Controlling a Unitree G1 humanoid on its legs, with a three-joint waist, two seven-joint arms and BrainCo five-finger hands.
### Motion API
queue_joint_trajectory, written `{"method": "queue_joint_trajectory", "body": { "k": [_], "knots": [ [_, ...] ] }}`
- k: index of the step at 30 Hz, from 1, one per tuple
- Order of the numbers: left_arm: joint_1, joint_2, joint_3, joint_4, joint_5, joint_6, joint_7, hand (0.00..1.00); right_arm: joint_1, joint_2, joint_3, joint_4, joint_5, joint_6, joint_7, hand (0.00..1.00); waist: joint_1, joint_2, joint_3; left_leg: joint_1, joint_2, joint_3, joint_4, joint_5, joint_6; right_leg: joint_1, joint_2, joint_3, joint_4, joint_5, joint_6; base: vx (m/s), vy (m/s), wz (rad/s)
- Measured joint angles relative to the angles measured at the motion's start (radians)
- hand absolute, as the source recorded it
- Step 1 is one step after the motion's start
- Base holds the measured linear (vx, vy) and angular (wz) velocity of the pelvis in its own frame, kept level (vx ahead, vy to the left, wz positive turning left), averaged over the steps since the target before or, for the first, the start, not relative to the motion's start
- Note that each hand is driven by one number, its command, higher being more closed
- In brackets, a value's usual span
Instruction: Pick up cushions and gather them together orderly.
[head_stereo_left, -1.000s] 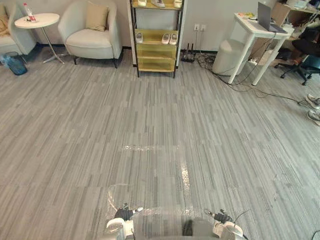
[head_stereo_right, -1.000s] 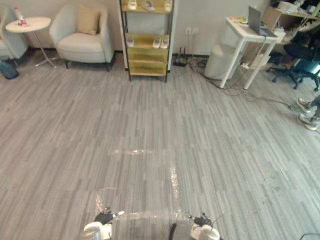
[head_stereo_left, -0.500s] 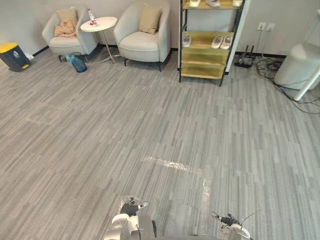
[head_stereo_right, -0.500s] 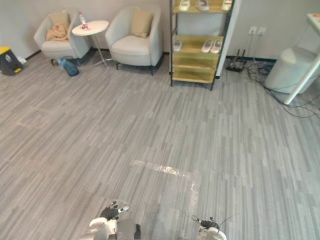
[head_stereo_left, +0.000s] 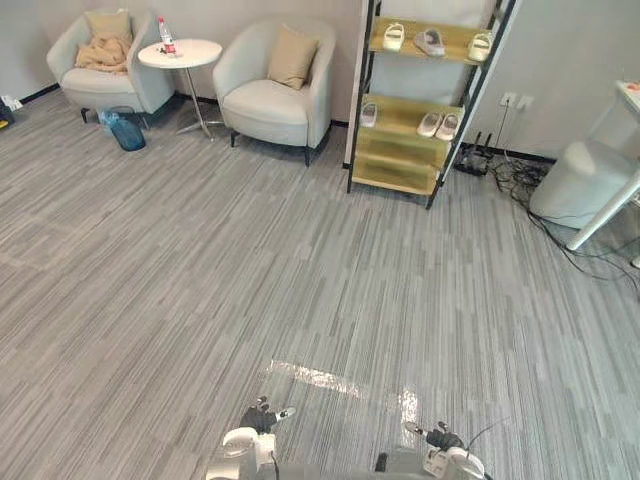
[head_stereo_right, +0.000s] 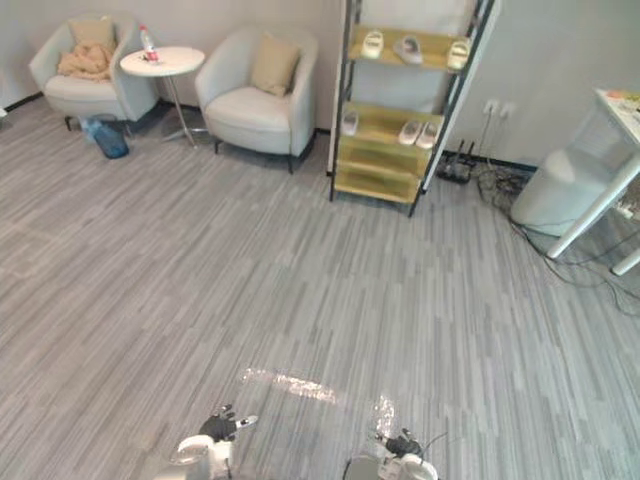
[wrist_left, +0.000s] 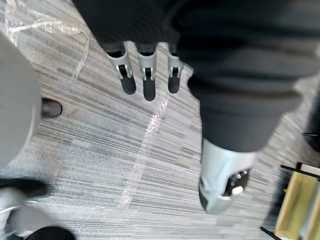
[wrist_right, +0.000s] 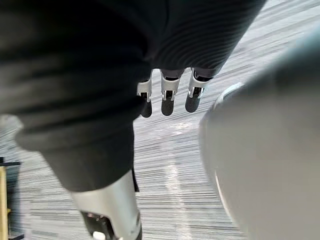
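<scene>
A tan cushion (head_stereo_left: 292, 57) leans upright against the back of the nearer grey armchair (head_stereo_left: 270, 100), far across the floor. A second tan cushion (head_stereo_left: 108, 24) stands in the farther armchair (head_stereo_left: 95, 85) at the upper left, with a crumpled tan cloth (head_stereo_left: 100, 55) lying in front of it on the seat. My left hand (head_stereo_left: 258, 418) and right hand (head_stereo_left: 437, 437) hang low at the bottom edge, far from both chairs. In the wrist views the left fingers (wrist_left: 144, 80) and right fingers (wrist_right: 167, 97) are straight over bare floor, holding nothing.
A round white side table (head_stereo_left: 180, 52) with a bottle stands between the armchairs, a blue bin (head_stereo_left: 126, 132) beside it. A yellow shoe shelf (head_stereo_left: 415, 110) stands to their right. A white cylinder (head_stereo_left: 580, 182) and floor cables (head_stereo_left: 560, 235) lie at the right.
The whole picture has shifted: the camera swung left and the armchairs and shelf now sit lower and further right. Both hands stay low and open.
</scene>
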Motion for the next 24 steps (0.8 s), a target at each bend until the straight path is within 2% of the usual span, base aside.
{"method": "queue_joint_trajectory", "body": {
  "k": [1,2,3,4,7,8,9,10,12,13,14,15,16,17,18,19,20,24],
  "knots": [
    [0.003,0.003,0.001,-0.001,0.0,0.0,0.0,0.0,0.0,0.0,-0.005,0.014,0.0,0.0,0.0,0.0,0.0,-0.007,-0.001,0.002,-0.003,-0.01,0.001,-0.006,-0.01,0.009,0.012,0.008,-0.088,0.056,-0.012,0.39,-0.178,0.54],
    [-0.002,0.016,0.006,0.006,0.001,-0.003,-0.001,0.0,0.003,-0.002,-0.017,0.037,0.0,0.001,0.001,0.0,0.002,-0.034,-0.005,0.012,-0.024,-0.035,0.002,-0.026,-0.032,0.015,0.018,0.018,-0.161,0.133,-0.071,0.45,-0.19,0.28],
    [-0.002,0.0,0.011,0.02,0.002,0.0,-0.001,0.0,-0.005,-0.023,-0.033,0.062,-0.001,0.007,-0.001,0.0,0.011,0.014,-0.003,0.022,0.01,-0.053,0.025,-0.038,-0.041,0.039,0.04,0.008,-0.158,0.131,-0.072,0.35,-0.162,0.19],
    [0.01,-0.008,0.013,0.019,0.003,-0.002,-0.001,0.0,-0.001,-0.027,-0.038,0.067,-0.001,0.008,-0.002,0.0,0.01,0.025,-0.007,0.014,0.021,-0.057,0.061,-0.039,-0.042,0.062,0.049,0.008,-0.182,0.117,-0.071,0.38,-0.196,-0.01],
    [0.011,-0.008,0.02,0.012,0.004,-0.002,-0.002,0.0,0.005,-0.029,-0.04,0.066,0.001,0.007,-0.004,0.0,0.01,0.037,-0.006,-0.083,0.034,-0.06,0.324,-0.05,-0.062,0.127,0.066,0.004,-0.229,0.087,-0.091,0.23,-0.146,-0.01],
    [0.014,-0.018,0.043,-0.004,0.004,-0.002,-0.003,0.0,0.019,-0.032,-0.038,0.051,0.002,0.006,-0.006,0.0,0.013,0.04,-0.001,-0.171,0.051,-0.058,0.546,-0.022,-0.109,0.167,0.076,-0.001,-0.238,0.068,-0.103,0.23,-0.107,-0.04],
    [0.014,-0.015,0.046,-0.01,0.003,-0.004,-0.003,0.0,0.018,-0.028,-0.037,0.052,0.003,0.007,-0.007,0.0,0.019,0.035,0.002,-0.205,0.063,-0.048,0.628,-0.03,-0.104,0.185,0.079,0.001,-0.24,0.055,-0.108,0.28,-0.088,-0.15],
    [0.015,-0.016,0.047,-0.021,0.002,-0.004,-0.005,0.0,0.024,-0.028,-0.039,0.053,0.007,0.008,-0.013,0.0,0.026,0.037,0.002,-0.238,0.084,-0.02,0.664,-0.065,-0.076,0.225,0.08,0.012,-0.241,0.038,-0.109,0.22,-0.035,-0.24],
    [0.014,-0.017,0.047,-0.025,0.002,-0.004,-0.007,0.0,0.027,-0.026,-0.04,0.053,0.007,0.008,-0.014,0.0,0.028,0.035,0.002,-0.259,0.087,-0.008,0.625,-0.087,-0.064,0.246,0.074,0.027,-0.247,0.033,-0.104,0.2,0.001,-0.3],
    [0.014,-0.016,0.046,-0.027,0.002,-0.005,-0.014,0.0,0.022,-0.022,-0.046,0.052,0.01,0.008,-0.014,0.0,0.032,0.032,0.002,-0.271,0.075,-0.016,0.515,-0.096,-0.065,0.259,0.06,0.047,-0.257,0.031,-0.097,0.17,0.101,-0.48],
    [0.012,-0.017,0.046,-0.028,0.002,-0.004,-0.018,0.0,0.019,-0.02,-0.05,0.051,0.01,0.007,-0.014,0.0,0.034,0.031,0.001,-0.271,0.042,-0.059,0.34,-0.081,-0.074,0.26,0.042,0.072,-0.257,0.02,-0.077,0.16,0.134,-0.5],
    [0.013,-0.022,0.042,-0.026,0.002,-0.004,-0.019,0.0,0.024,-0.025,-0.054,0.051,0.01,0.007,-0.014,0.0,0.034,0.04,-0.006,-0.268,0.025,-0.11,0.224,-0.042,-0.084,0.255,0.039,0.081,-0.257,0.013,-0.063,0.2,0.245,-0.41],
    [0.014,-0.029,0.041,-0.022,0.002,-0.005,-0.018,0.0,0.029,-0.036,-0.057,0.054,0.01,0.009,-0.014,0.0,0.042,0.052,-0.011,-0.26,0.02,-0.156,0.166,0.061,-0.115,0.256,0.044,0.099,-0.252,0.001,-0.044,0.18,0.212,-0.29],
    [0.012,-0.029,0.043,-0.022,0.002,-0.005,-0.017,0.0,0.032,-0.038,-0.057,0.055,0.01,0.01,-0.015,0.0,0.049,0.048,-0.014,-0.251,0.013,-0.147,0.159,0.062,-0.106,0.261,0.04,0.108,-0.252,0.001,-0.035,0.24,0.224,-0.18],
    [0.015,-0.016,0.043,-0.018,0.002,-0.002,-0.018,0.0,0.048,-0.022,-0.053,0.052,0.011,0.01,-0.014,0.0,0.05,0.029,-0.033,-0.241,-0.011,-0.138,0.137,0.067,-0.09,0.282,0.018,0.119,-0.275,0.004,-0.017,0.19,0.108,-0.08],
    [0.015,-0.016,0.044,-0.019,0.002,-0.003,-0.017,0.0,0.049,-0.018,-0.054,0.052,0.011,0.01,-0.014,0.0,0.052,0.023,-0.031,-0.235,-0.015,-0.131,0.136,0.069,-0.083,0.285,0.012,0.119,-0.278,0.005,-0.015,0.22,0.139,-0.07],
    [0.013,-0.008,0.051,-0.022,0.002,-0.004,-0.018,0.0,0.052,-0.007,-0.053,0.051,0.009,0.011,-0.015,0.0,0.056,0.007,-0.027,-0.22,-0.032,-0.11,0.138,0.069,-0.075,0.296,-0.007,0.128,-0.282,0.004,-0.009,0.15,0.115,-0.12],
    [0.018,-0.006,0.052,-0.022,0.001,-0.003,-0.019,0.0,0.058,-0.005,-0.022,0.048,0.007,0.011,-0.013,0.0,0.057,0.003,-0.03,-0.189,-0.057,-0.107,0.115,0.064,-0.057,0.318,-0.031,0.129,-0.297,0.007,-0.005,0.11,0.095,0.0]
  ]
}}
